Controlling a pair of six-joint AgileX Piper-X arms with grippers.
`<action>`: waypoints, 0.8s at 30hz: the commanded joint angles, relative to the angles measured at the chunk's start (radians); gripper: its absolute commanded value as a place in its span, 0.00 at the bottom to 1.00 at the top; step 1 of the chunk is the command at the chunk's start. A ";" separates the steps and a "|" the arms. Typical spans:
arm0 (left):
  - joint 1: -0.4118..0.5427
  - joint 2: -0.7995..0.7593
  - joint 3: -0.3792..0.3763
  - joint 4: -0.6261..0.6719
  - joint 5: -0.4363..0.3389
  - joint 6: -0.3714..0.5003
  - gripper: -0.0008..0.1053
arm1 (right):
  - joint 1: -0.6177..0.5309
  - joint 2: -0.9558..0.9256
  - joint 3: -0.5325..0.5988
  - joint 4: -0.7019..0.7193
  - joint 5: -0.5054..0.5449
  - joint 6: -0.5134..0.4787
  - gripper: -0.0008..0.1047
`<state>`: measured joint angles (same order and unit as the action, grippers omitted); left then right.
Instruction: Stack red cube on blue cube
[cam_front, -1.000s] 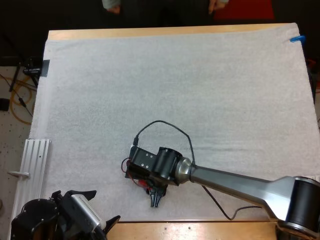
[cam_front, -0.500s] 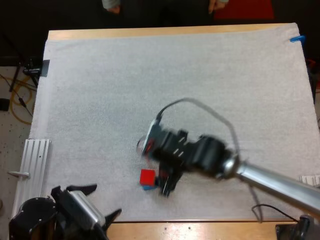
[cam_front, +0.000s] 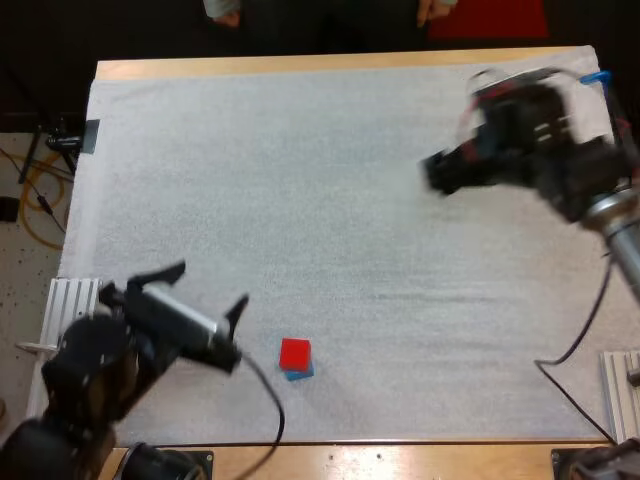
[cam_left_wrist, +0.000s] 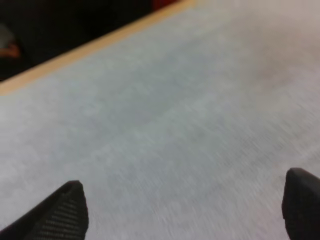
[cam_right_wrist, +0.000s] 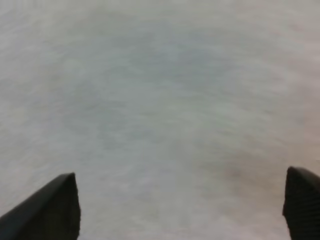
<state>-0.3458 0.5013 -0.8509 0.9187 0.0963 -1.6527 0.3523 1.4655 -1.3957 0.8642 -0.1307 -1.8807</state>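
Observation:
The red cube (cam_front: 295, 354) sits on top of the blue cube (cam_front: 299, 371), near the mat's front edge in the high view. My left gripper (cam_front: 205, 292) is open just left of the stack, its fingers apart and clear of the cubes. In the left wrist view its two fingers (cam_left_wrist: 62, 215) stand wide apart over bare mat. My right gripper (cam_front: 437, 172) is blurred at the far right of the mat, far from the cubes. In the right wrist view its fingers (cam_right_wrist: 52, 207) stand wide apart with nothing between them.
A white mat (cam_front: 330, 180) covers the wooden table (cam_front: 300, 66). A ribbed metal rail (cam_front: 62, 320) lies off the mat's left front side. A person's hands (cam_front: 225, 14) show beyond the far edge.
My right arm let go of the red cube on the blue one and swung up to the far right. My left arm rose from the lower left corner toward the far edge.

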 joint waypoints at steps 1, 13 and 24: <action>0.036 0.029 -0.005 -0.070 -0.017 -0.011 0.73 | -0.074 -0.033 -0.006 0.004 -0.015 0.003 0.76; 0.368 0.115 -0.005 -0.145 0.147 -0.001 0.73 | -0.464 -0.321 0.029 0.074 -0.053 -0.073 0.76; 0.337 -0.016 -0.005 -0.109 0.164 0.005 0.73 | -0.401 -0.849 0.362 0.075 -0.047 -0.099 0.76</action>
<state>0.0051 0.5188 -0.8509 0.8151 0.2513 -1.6527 -0.0561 0.6690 -1.0608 0.9381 -0.1678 -1.9656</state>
